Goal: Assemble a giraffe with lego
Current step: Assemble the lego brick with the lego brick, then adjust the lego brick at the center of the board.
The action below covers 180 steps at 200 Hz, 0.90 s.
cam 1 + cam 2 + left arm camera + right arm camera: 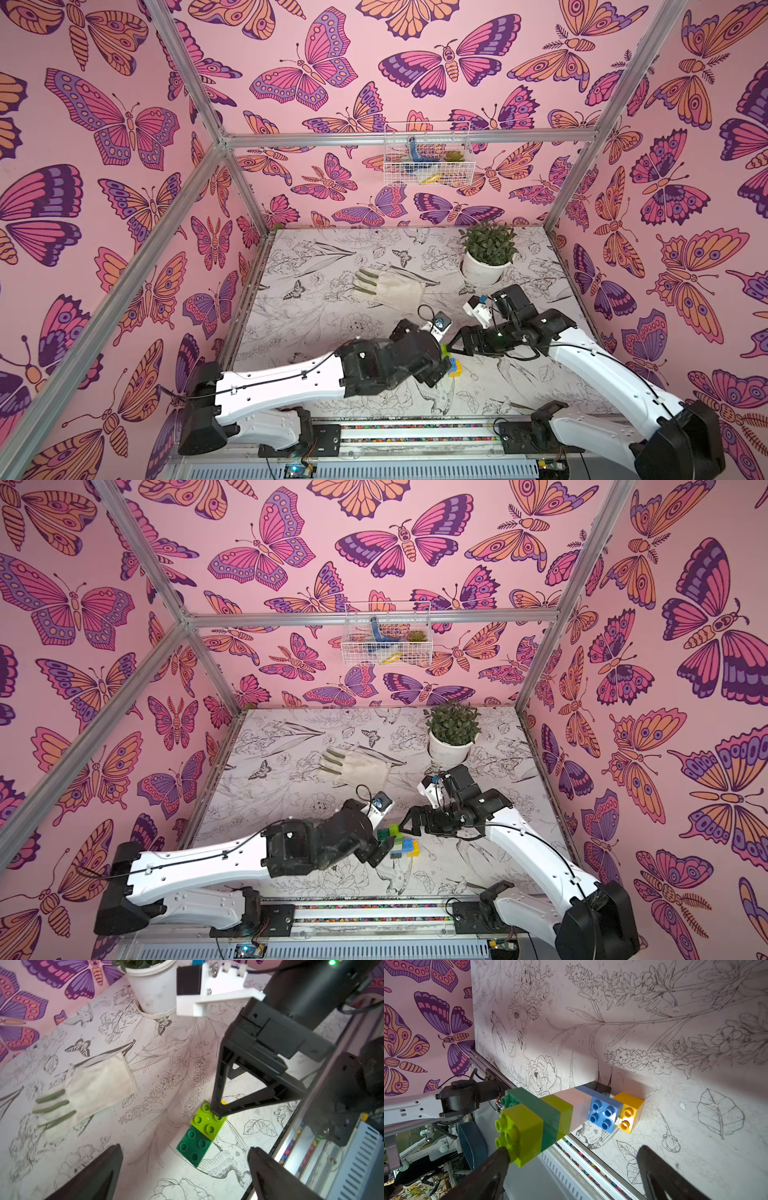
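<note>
Right wrist view gives the best look: the right end effector [573, 1149] is spread wide with nothing pinched, but one fingertip [501, 1155] is resting against the top lime brick [519, 1132] of the giraffe [556, 1111]. Its other finger sits well off to the side, no contact.

The giraffe stands upright on the bench [675, 1105]. It has a yellow leg [630, 1111] and a black leg [598, 1085] at the bottom, then the blue body [604, 1113], the white and lime neck [577, 1103] and the dark green head [529, 1101], with that extra lime brick on top.

From the left wrist view, the left end effector [184, 1147] is wide open too and empty. Its two fingers frame the dark green head [193, 1149] with clear gaps on both sides, so no touching there.

In both top views the giraffe [403, 845] sits in the near half of the bench, roughly mid-width. The left end effector [384, 850] is just to its left and the right end effector [405, 825] is on its right, slightly to the far side.

Farther back there's a glove [355, 769] lying flat and a potted plant [451, 737] toward the far right, both well apart from the bricks.
</note>
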Motion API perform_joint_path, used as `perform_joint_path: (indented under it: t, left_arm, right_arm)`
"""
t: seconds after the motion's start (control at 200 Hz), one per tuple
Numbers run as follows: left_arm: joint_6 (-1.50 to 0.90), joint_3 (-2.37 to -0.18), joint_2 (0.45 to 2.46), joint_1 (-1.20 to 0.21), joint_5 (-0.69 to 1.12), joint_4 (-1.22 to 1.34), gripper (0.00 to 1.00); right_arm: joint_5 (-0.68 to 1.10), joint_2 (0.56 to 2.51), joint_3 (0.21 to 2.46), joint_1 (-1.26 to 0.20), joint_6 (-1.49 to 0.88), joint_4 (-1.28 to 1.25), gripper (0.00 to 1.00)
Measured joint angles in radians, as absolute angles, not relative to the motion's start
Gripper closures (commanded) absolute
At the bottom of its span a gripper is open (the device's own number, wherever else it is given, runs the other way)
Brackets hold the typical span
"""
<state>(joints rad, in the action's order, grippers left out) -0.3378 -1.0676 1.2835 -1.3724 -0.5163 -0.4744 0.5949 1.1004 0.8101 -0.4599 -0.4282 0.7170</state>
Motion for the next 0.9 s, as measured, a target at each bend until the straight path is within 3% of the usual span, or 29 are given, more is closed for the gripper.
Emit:
perform_joint_path:
  t: [0.14, 0.325, 0.656, 0.901]
  left_arm:
    - [-0.581, -1.068, 1.412, -1.52, -0.725, -0.467, 0.0]
    - [-0.803, -1.073, 1.524, -1.605, -0.882, -0.467, 0.0]
    - [-1.053, -0.885, 1.539, -1.671, -1.012, -0.35, 0.03]
    - [-1.094, -0.994, 1.755, -1.695, -1.069, -0.303, 0.01]
  right_arm:
    - [0.591, 1.074, 0.794, -0.46, -0.438, 0.712, 0.01]
    - [0.549, 0.965, 0.786, -0.46, -0.472, 0.724, 0.01]
    - [0.393, 0.854, 0.848, -0.46, -0.583, 0.882, 0.01]
    - [0.375, 0.878, 0.896, -0.46, -0.583, 0.927, 0.01]
